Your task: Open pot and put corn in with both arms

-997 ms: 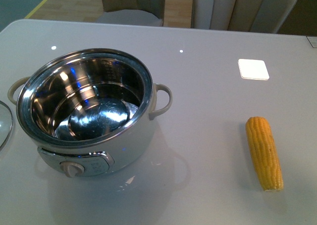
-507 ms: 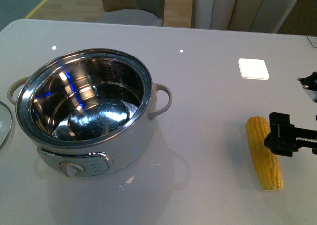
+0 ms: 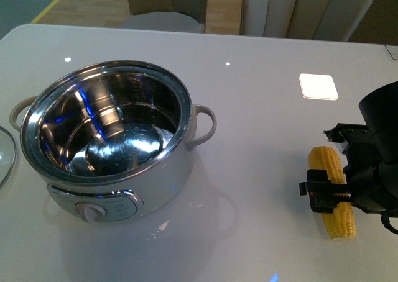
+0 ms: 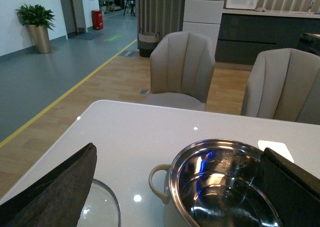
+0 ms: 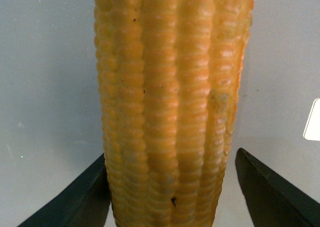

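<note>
The white pot (image 3: 112,139) stands open at the table's left, its steel inside empty. It also shows in the left wrist view (image 4: 225,187). Its glass lid (image 3: 5,154) lies flat on the table left of it, and also shows in the left wrist view (image 4: 102,207). The yellow corn (image 3: 328,161) lies on the table at the right. My right gripper (image 3: 339,192) is open and low over it, one finger on each side of the cob (image 5: 170,102). In the right wrist view the right gripper (image 5: 172,187) straddles the cob. My left gripper (image 4: 177,187) is open and empty, raised near the pot and lid, out of the front view.
A white square tile (image 3: 318,86) lies on the white table (image 3: 249,108) behind the corn. Beige chairs (image 3: 305,9) stand along the table's far edge. The table's left edge runs close to the lid.
My right arm has come in from the right and lowered over the corn; its open fingers now straddle the cob. The pot, lid and corn have not moved.
</note>
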